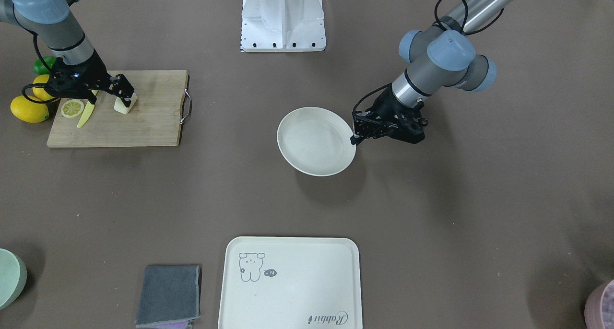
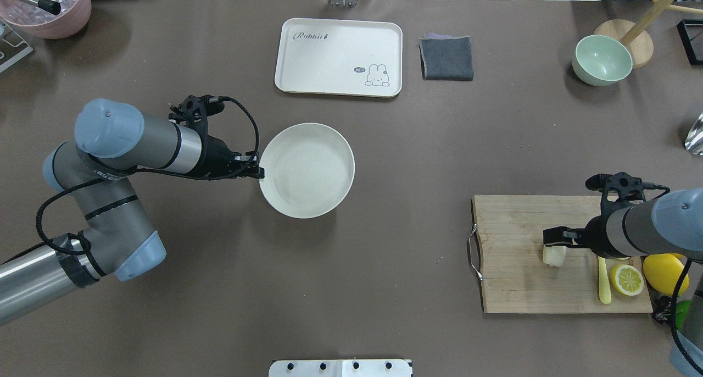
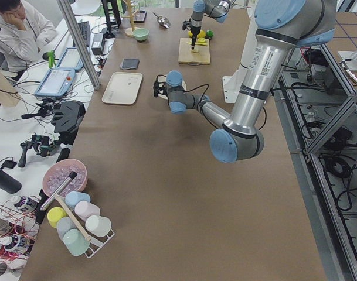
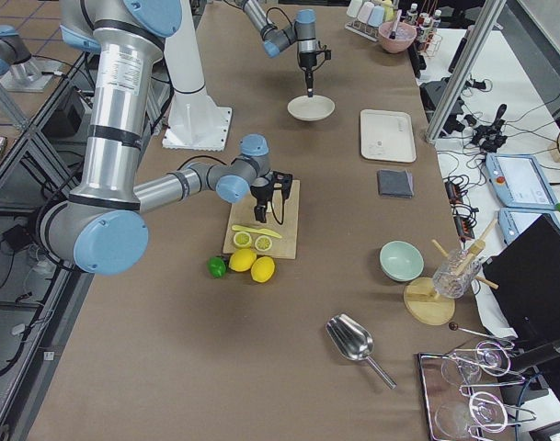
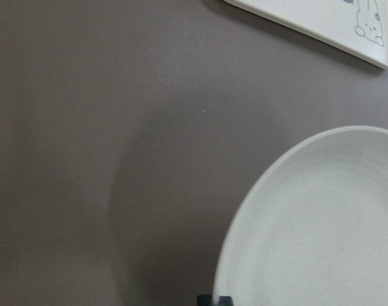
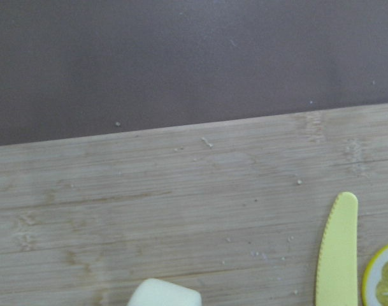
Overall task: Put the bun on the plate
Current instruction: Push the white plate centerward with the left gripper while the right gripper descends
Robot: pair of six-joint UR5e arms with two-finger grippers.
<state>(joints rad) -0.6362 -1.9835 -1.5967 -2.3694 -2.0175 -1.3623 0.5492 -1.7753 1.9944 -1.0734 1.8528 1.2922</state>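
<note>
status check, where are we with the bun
Left gripper shut on plate rim. Right gripper open, low over bun; bun on cutting board, not yet lifted. Bare table between board and plate, nothing in the way.

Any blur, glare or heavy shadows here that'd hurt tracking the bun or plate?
Front-facing view: even light, no glare; the plate throws a soft shadow on the table toward the camera. Left wrist view: plate edge slightly soft, broad dim shadow beside it. Right wrist view: cutting board grain sharp, but the bun is cut off by the bottom edge.
</note>
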